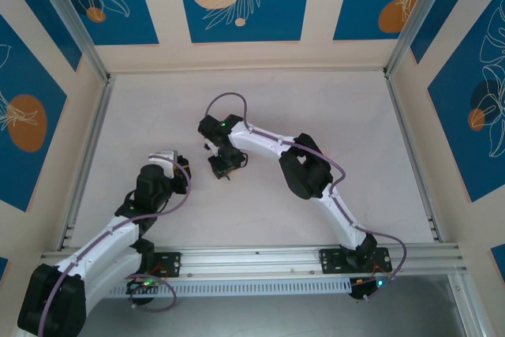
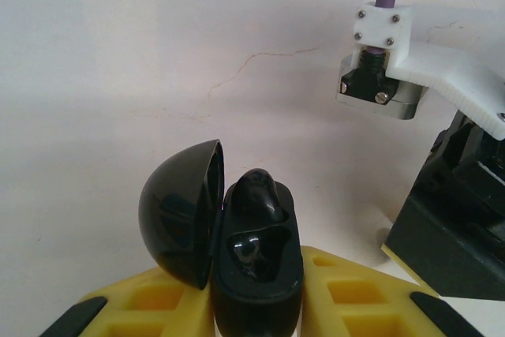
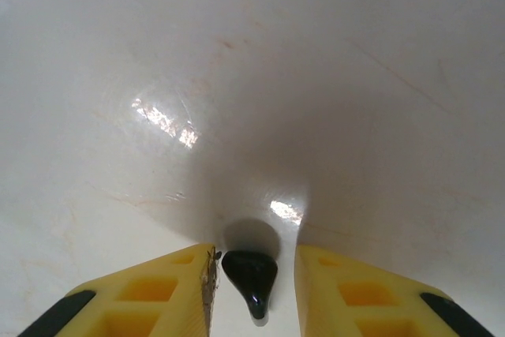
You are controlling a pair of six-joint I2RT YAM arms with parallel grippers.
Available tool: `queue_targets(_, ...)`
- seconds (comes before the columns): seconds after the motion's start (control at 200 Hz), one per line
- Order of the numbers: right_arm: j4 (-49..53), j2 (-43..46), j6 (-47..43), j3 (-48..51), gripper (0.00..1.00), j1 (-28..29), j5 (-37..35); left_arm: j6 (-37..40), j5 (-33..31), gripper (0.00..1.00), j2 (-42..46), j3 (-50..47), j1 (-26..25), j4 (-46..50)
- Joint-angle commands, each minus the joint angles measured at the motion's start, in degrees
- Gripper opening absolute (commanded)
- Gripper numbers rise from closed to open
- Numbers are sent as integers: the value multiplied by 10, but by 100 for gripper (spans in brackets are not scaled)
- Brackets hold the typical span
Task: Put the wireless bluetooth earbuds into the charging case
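My left gripper (image 2: 254, 274) is shut on the open black charging case (image 2: 256, 290), which stands upright between the yellow fingers (image 2: 347, 297). Its round lid (image 2: 177, 211) hangs open to the left. One black earbud (image 2: 256, 191) sits in the far socket; the near socket (image 2: 248, 250) looks hollow and glossy. A second black earbud (image 3: 251, 276) lies on the white table between the yellow fingers (image 3: 170, 290) of my right gripper (image 3: 254, 252). It is close against the left finger, with a gap to the right one, so the gripper is open. From above, the left gripper (image 1: 178, 165) and right gripper (image 1: 224, 166) stand close together.
The right arm's black gripper body (image 2: 454, 226) and white wrist mount (image 2: 394, 37) stand just right of the case in the left wrist view. The white table (image 1: 316, 108) is boxed in by patterned walls, with an aluminium rail (image 1: 252, 258) along the near edge.
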State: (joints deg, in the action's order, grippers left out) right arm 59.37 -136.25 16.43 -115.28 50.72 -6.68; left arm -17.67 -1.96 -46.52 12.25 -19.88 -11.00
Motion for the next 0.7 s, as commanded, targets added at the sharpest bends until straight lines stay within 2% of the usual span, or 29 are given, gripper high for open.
queue_targets(0.0, 20, -17, -6, -17, 30, 7, -10, 2, 7, 27, 8, -3, 9, 8)
queue_targets(0.405, 17, -11, 11, -11, 22, 9, -29, 7, 12, 28, 12, -3, 10, 14)
queue_targets(0.695, -54, 62, 31, 66, 22, 3, -30, 12, 47, 28, -8, -4, 9, -12)
